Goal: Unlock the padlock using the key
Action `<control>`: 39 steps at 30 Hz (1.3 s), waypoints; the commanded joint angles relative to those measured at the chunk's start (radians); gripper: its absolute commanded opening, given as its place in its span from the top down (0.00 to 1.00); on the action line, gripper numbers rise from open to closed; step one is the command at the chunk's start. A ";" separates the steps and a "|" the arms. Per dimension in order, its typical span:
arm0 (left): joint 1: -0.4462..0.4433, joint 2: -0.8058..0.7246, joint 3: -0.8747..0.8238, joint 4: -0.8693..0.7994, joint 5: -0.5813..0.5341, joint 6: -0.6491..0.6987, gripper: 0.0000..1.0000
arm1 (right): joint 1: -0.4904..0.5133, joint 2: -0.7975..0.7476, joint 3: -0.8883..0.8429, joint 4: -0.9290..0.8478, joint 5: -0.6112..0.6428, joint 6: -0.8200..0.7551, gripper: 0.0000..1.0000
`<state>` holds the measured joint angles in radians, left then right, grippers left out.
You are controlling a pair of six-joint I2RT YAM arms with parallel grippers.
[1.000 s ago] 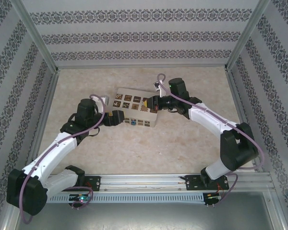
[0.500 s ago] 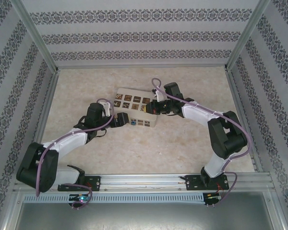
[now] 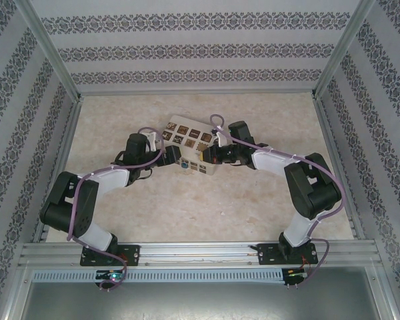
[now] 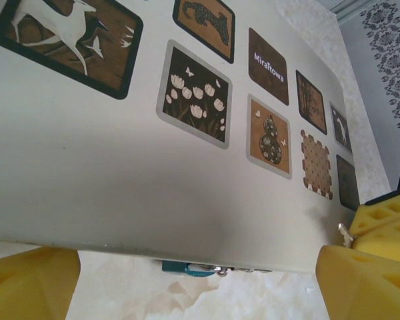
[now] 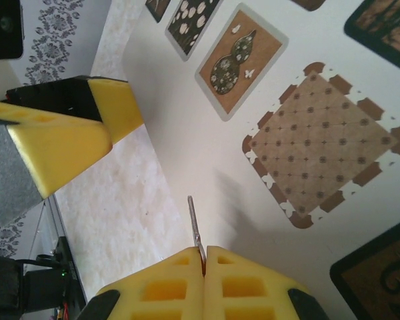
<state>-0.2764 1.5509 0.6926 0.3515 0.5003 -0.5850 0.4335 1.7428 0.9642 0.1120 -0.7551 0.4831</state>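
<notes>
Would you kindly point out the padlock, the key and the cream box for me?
padlock (image 4: 185,268): left wrist view, on its blue body.
key (image 5: 194,221): right wrist view, middle of the blade.
cream box (image 4: 87,173): left wrist view, bare top surface.

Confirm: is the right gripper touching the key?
Touching. The right wrist view shows the key pinched between the right gripper's shut fingers, its tip sticking out.

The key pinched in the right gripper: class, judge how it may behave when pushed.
The key looks thin bare metal, so probably stiff and light. Pinched only at one end in the right gripper, it may pivot or slip.
</notes>
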 commanded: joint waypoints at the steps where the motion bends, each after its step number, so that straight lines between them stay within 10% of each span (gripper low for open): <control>1: 0.011 -0.009 0.022 0.054 0.027 0.018 0.09 | -0.009 0.016 -0.052 0.016 0.001 0.018 1.00; 39: -0.108 0.164 -0.048 0.209 0.048 0.110 0.25 | -0.007 0.041 -0.038 -0.025 0.027 0.000 1.00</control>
<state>-0.3710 1.6974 0.6250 0.4839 0.5640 -0.4625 0.4278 1.7420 0.9306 0.1879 -0.7753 0.5159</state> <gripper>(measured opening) 0.749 0.048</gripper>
